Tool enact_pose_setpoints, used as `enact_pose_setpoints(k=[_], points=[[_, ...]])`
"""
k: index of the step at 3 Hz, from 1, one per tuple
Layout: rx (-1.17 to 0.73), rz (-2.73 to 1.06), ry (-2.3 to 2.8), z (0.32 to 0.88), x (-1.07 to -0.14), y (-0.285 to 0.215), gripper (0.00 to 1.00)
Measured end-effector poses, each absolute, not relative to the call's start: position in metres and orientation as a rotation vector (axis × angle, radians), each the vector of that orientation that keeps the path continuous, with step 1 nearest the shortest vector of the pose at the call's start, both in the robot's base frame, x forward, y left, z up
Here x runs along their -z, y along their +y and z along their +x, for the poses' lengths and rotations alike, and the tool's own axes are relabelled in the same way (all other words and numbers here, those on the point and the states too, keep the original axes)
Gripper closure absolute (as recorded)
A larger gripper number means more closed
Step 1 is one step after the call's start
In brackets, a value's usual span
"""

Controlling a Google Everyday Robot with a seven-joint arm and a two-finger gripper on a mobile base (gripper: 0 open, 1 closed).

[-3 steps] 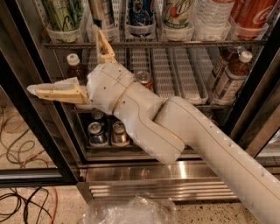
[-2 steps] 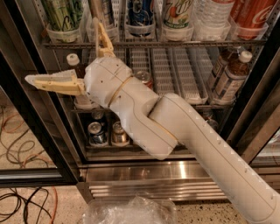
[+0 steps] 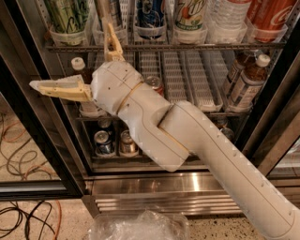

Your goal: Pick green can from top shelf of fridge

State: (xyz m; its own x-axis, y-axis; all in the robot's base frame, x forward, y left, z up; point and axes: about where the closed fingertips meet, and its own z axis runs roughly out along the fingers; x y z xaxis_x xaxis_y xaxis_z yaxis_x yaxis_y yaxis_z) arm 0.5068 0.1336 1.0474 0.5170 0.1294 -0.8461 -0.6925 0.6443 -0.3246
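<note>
Your gripper (image 3: 70, 55) sits slightly higher than before, just below the top shelf (image 3: 164, 47), jaws wide and empty. The green can (image 3: 68, 14) stands untouched in the leftmost visible lane; reaching, grasping and lifting remain.

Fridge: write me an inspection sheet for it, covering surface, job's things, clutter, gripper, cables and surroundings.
Surface: top shelf, a wire rack holding a row of drinks in white trays.
Job's things: green can upright at the shelf's left end, untouched; fridge with a steel base.
Clutter: blue can and red can on the same shelf; bottles on the middle shelf; small cans on the lowest.
Gripper: gripper below the green can, at middle-shelf height, fingers spread wide, holding nothing.
Cables: loose cables at lower left.
Surroundings: crumpled plastic before the base.
</note>
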Motion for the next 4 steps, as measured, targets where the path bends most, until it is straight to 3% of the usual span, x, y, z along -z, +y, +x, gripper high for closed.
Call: enact_pose_setpoints(k=[1, 4], points=[[-0.507, -0.659, 0.923, 0.5319, -1.0373, 0.1587, 0.00], [-0.460, -0.637, 0.881, 0.5344, -1.0446, 0.1635, 0.00]])
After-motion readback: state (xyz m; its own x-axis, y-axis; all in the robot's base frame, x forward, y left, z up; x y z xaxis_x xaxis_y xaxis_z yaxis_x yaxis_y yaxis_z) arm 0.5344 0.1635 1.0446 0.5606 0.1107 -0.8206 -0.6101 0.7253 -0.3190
